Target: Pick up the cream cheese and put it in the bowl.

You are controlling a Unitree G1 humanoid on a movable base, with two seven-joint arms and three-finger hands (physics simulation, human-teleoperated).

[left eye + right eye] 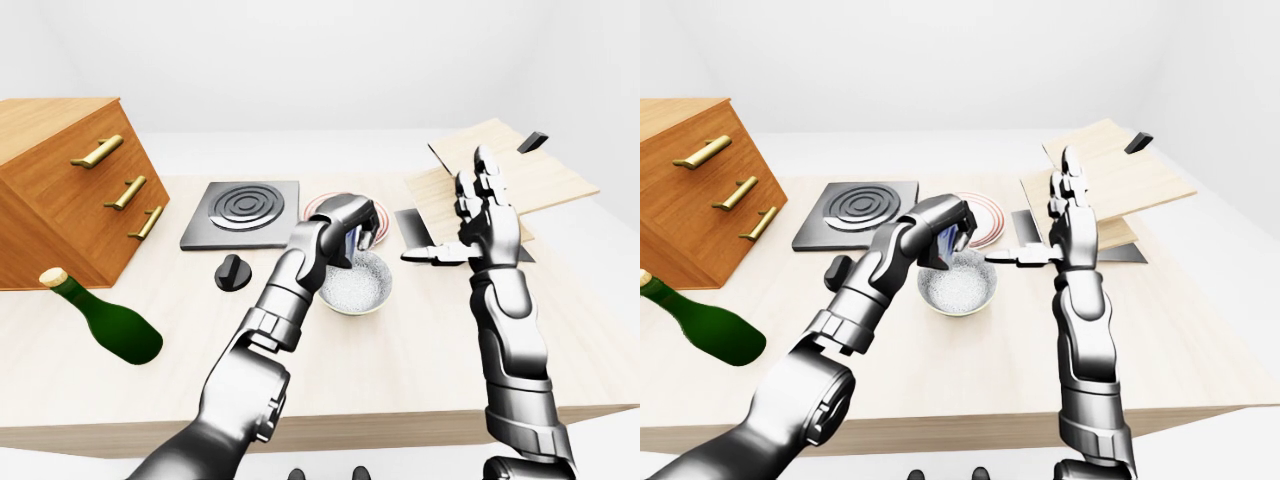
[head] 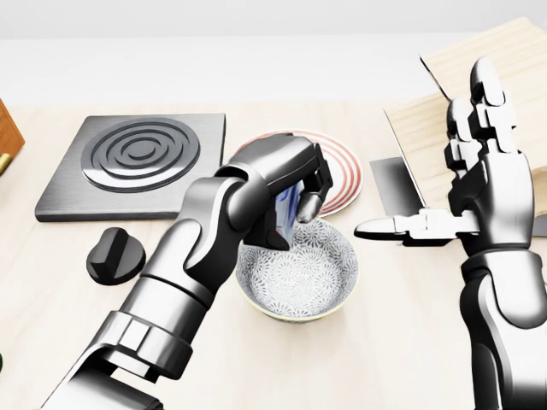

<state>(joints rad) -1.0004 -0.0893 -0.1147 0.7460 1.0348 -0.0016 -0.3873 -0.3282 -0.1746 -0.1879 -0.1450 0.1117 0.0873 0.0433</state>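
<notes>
Cream cheese [image 2: 287,207] sits pinched in my left hand [image 2: 291,184], fingers closed around it, just above the patterned bowl's [image 2: 329,299] rim. It seems a light, stiff little box, best held by its flat faces. My right hand [image 2: 479,184] hovers empty, fingers spread.

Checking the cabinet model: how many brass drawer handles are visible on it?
3, in a diagonal row on the wooden cabinet at the left-eye view's left: top, middle, bottom. Other faces are hidden, so more are possible.
</notes>
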